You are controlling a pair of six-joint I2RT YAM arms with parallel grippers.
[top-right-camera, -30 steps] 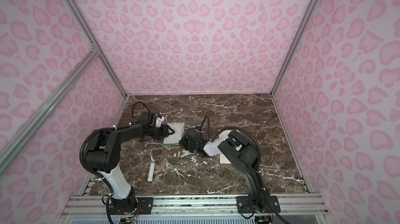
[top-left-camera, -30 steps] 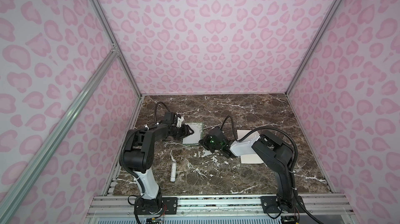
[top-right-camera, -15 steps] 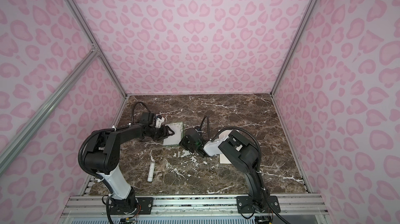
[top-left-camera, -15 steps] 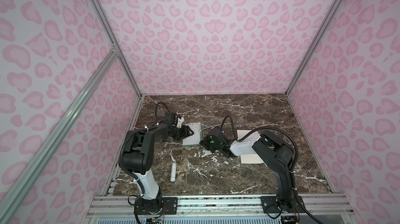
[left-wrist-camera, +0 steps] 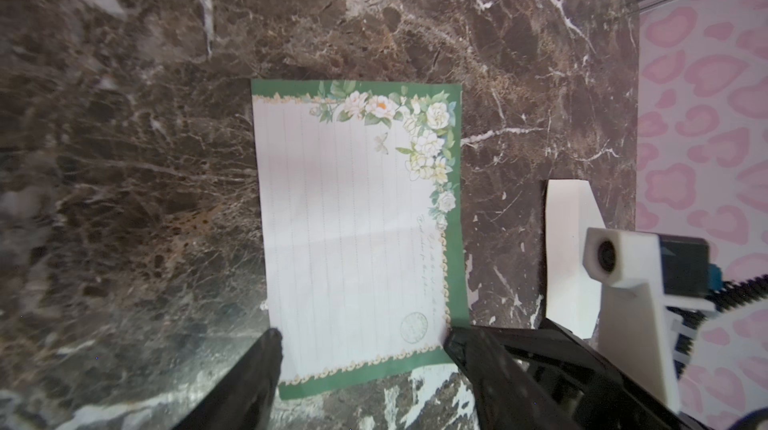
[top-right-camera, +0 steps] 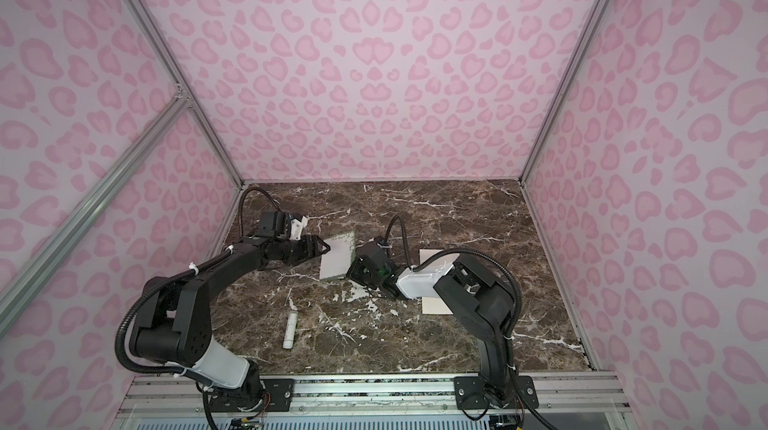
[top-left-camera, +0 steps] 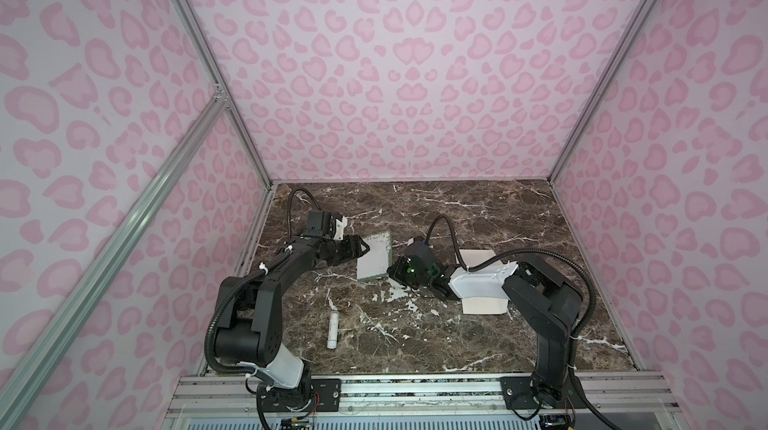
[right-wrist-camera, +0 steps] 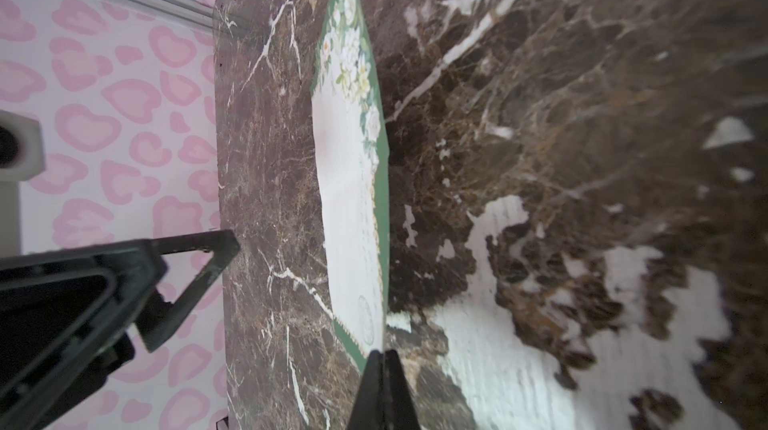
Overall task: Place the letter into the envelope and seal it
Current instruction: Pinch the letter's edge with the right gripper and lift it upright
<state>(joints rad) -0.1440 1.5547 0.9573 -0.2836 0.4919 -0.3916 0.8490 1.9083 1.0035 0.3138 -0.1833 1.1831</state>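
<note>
The work space is shut in on three sides by pink walls. The dark marble table is met by them along its far, left and right edges; in both top views a broad far strip and the near right corner are seen bare. The left arm is stretched along the table's left edge; the right arm is bent in from the right towards the middle.

The envelope is laid flat on the right half, apart from the letter; its middle is hidden under the right arm, so only its far and near ends are seen. The letter is found left of centre, outside the envelope, between the two grippers; bare marble is seen beyond its far edge. The white stick is laid alone towards the front left, with bare marble all round it.

The left gripper is held at the letter's left edge with its fingers spread wide; whether the paper is touched cannot be told. The right gripper is set at the letter's near right corner, its fingers pressed together on the green border; whether paper is caught between them cannot be told.
</note>
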